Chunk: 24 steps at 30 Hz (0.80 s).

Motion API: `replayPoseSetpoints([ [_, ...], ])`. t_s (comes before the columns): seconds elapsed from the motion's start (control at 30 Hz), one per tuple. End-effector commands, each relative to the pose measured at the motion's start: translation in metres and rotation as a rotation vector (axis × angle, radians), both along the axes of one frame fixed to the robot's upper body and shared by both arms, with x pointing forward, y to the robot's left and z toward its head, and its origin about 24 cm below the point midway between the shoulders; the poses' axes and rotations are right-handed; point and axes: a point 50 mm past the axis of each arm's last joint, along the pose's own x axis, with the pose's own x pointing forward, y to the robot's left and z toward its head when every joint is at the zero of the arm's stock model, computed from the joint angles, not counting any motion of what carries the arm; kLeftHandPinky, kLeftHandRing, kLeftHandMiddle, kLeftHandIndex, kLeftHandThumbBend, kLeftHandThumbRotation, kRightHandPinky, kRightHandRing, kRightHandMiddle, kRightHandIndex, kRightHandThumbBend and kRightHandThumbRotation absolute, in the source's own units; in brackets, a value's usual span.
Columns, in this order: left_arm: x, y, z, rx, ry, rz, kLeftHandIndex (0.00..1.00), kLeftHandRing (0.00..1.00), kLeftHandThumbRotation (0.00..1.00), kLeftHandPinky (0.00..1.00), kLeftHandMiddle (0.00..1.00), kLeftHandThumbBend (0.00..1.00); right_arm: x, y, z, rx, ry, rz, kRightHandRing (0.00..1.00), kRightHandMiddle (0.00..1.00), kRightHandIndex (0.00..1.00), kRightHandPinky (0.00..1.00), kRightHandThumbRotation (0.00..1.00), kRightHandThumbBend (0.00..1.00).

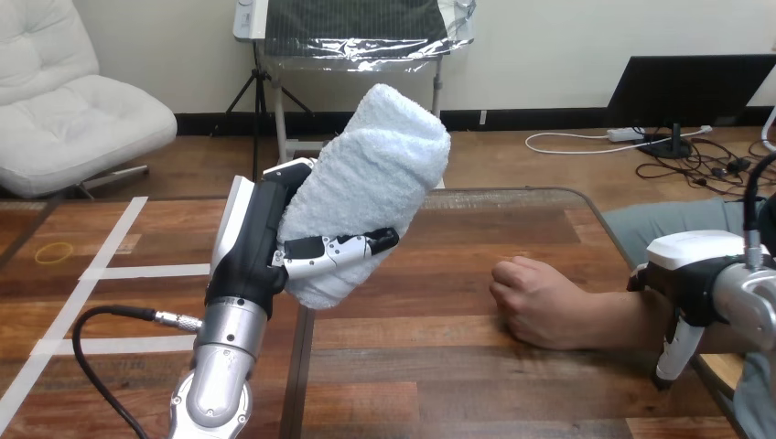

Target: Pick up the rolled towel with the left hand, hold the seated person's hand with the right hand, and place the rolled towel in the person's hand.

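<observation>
My left hand [252, 251] is raised above the table's middle and is shut on the rolled white towel [371, 183]. The thumb crosses the towel's lower front, and the towel stands tilted, its top leaning right. The person's hand [540, 302] rests on the table at the right as a closed fist, knuckles toward the left. My right hand [688, 279] sits over the person's forearm, well behind the fist. Its thumb [675, 352] reaches down the near side of the forearm; its fingers on the far side are hidden. The towel hangs left of the fist and above it, apart from it.
The wooden table [439, 366] has a glass-topped part in the middle and right. White tape lines [101, 271] and a yellow rubber band [55, 251] lie on its left part. A black cable [101, 315] loops by my left forearm.
</observation>
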Motion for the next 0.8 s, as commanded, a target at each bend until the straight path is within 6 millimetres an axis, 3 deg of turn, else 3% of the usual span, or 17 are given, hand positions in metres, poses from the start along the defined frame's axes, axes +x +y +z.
replayPoseSetpoints([
  [0.0, 0.015, -0.004, 0.034, -0.015, -0.135, -0.008, 0.49, 0.35, 0.07, 0.31, 0.4, 0.62, 0.017, 0.007, 0.018, -0.019, -0.089, 0.016, 0.91, 0.94, 0.92, 0.87, 0.22, 0.74],
  [0.43, 0.016, -0.004, 0.035, -0.003, -0.127, -0.009, 0.49, 0.34, 0.07, 0.29, 0.4, 0.62, 0.027, 0.005, 0.002, -0.06, -0.048, 0.007, 0.92, 0.95, 0.92, 0.89, 0.26, 0.73],
  [0.77, 0.019, -0.005, 0.033, 0.026, -0.114, -0.013, 0.49, 0.33, 0.07, 0.28, 0.39, 0.61, 0.03, 0.007, -0.009, -0.077, -0.035, 0.011, 0.9, 0.93, 0.92, 0.83, 0.27, 0.73],
])
